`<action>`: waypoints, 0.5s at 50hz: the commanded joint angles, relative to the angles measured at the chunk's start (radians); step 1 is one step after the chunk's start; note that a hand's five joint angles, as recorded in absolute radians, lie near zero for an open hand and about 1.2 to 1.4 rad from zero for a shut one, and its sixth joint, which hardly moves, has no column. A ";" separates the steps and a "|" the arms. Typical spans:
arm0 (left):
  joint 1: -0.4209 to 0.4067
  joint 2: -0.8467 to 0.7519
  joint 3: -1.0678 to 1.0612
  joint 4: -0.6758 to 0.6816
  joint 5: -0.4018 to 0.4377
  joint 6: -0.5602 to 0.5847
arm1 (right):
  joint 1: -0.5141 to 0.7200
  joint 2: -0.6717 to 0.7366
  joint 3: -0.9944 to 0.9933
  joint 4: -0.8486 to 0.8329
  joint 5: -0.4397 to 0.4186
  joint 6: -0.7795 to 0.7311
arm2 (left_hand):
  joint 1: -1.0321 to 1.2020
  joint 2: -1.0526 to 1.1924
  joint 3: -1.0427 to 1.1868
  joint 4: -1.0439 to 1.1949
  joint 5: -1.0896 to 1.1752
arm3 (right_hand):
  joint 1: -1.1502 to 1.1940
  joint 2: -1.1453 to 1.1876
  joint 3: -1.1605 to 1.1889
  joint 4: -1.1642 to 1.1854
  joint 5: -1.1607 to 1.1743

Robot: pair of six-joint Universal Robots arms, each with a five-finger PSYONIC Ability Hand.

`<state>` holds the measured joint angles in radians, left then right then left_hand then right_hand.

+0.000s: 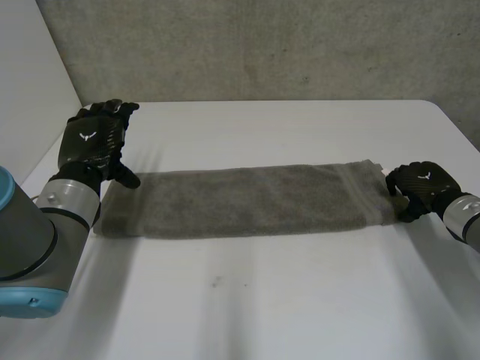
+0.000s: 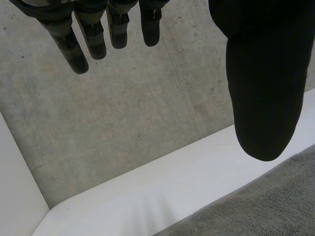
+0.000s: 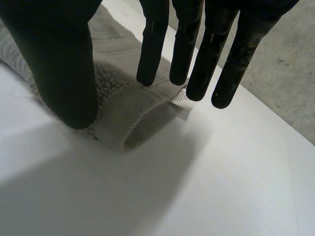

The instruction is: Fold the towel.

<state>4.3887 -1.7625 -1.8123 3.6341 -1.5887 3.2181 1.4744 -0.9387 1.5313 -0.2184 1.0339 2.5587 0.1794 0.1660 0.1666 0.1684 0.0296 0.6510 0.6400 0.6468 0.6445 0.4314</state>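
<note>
A grey towel (image 1: 247, 199), folded into a long strip, lies across the middle of the white table (image 1: 262, 300). My left hand (image 1: 94, 139) hovers well above its left end, open, with straight fingers (image 2: 78, 54) and the thumb (image 2: 266, 88) over the towel's edge (image 2: 266, 206). My right hand (image 1: 420, 187) is at the towel's right end. Its fingers (image 3: 182, 54) come down on top of that end and the thumb (image 3: 59, 64) is by the near edge, the towel (image 3: 123, 108) not yet squeezed between them. A small white label (image 3: 183, 100) shows at that end.
A grey concrete wall (image 1: 262, 45) runs behind the table's far edge. A white wall (image 1: 30, 90) stands at the left. Bare tabletop lies in front of the towel and beyond it.
</note>
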 commanded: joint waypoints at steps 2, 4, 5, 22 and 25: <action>0.000 0.000 -0.009 0.001 0.000 0.002 | 0.000 0.077 -0.057 -0.026 0.014 -0.003 | -0.004 0.009 0.009 0.007 -0.029 | 0.745 0.756 0.749 0.751 0.790; 0.000 0.001 -0.012 0.000 0.000 0.002 | -0.005 0.078 -0.063 -0.024 0.017 -0.008 | -0.005 0.009 0.008 0.006 -0.030 | 0.745 0.756 0.749 0.752 0.790; 0.000 0.001 -0.013 0.000 0.000 0.002 | -0.017 0.075 -0.069 -0.016 0.031 -0.015 | -0.004 0.009 0.009 0.007 -0.029 | 0.745 0.756 0.749 0.752 0.790; 0.000 0.031 -0.015 -0.003 0.000 0.005 | -0.194 -0.130 -0.198 0.180 0.278 -0.188 | -0.004 0.009 0.009 0.007 -0.029 | 0.745 0.756 0.749 0.752 0.790; 0.000 0.040 -0.016 -0.003 0.000 0.005 | -0.148 -0.169 -0.200 0.178 0.271 -0.137 | -0.005 0.009 0.008 0.006 -0.030 | 0.745 0.756 0.749 0.752 0.790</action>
<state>4.3904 -1.7333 -1.8272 3.6308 -1.5893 3.2228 1.2460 -0.9929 1.3523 -0.0382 1.3136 2.2906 0.1794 0.1657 0.1666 0.1686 0.0296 1.0652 1.1709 1.1874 1.1964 0.9085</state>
